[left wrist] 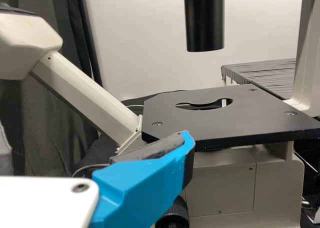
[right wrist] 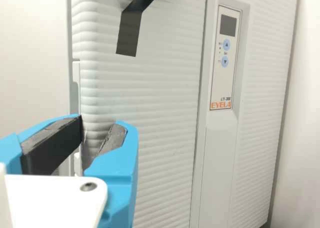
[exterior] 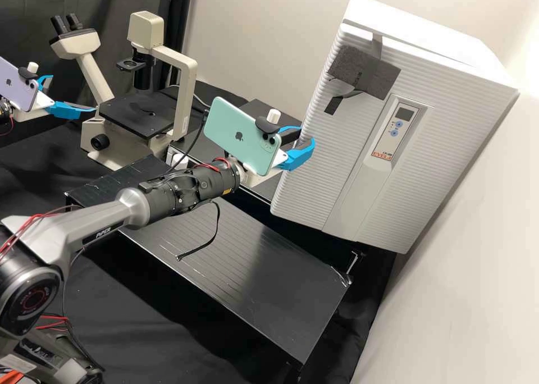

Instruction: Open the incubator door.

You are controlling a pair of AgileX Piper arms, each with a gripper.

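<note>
Pale wall (exterior: 252, 36) behind closed incubator (exterior: 432, 148); left claw (exterior: 73, 94), right claw (exterior: 306, 136), each with fingers apart.

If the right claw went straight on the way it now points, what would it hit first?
Probably the incubator door, at its ribbed side edge. The right claw has its fingers spread close to that edge, though whether either touches it is unclear.

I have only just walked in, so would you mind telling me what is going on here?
The right gripper is at the edge of the white incubator's door, its fingers apart, apparently placed to open it. The door looks shut; whether the fingers touch it, I cannot tell. The left gripper is by the microscope, open and holding nothing.
</note>
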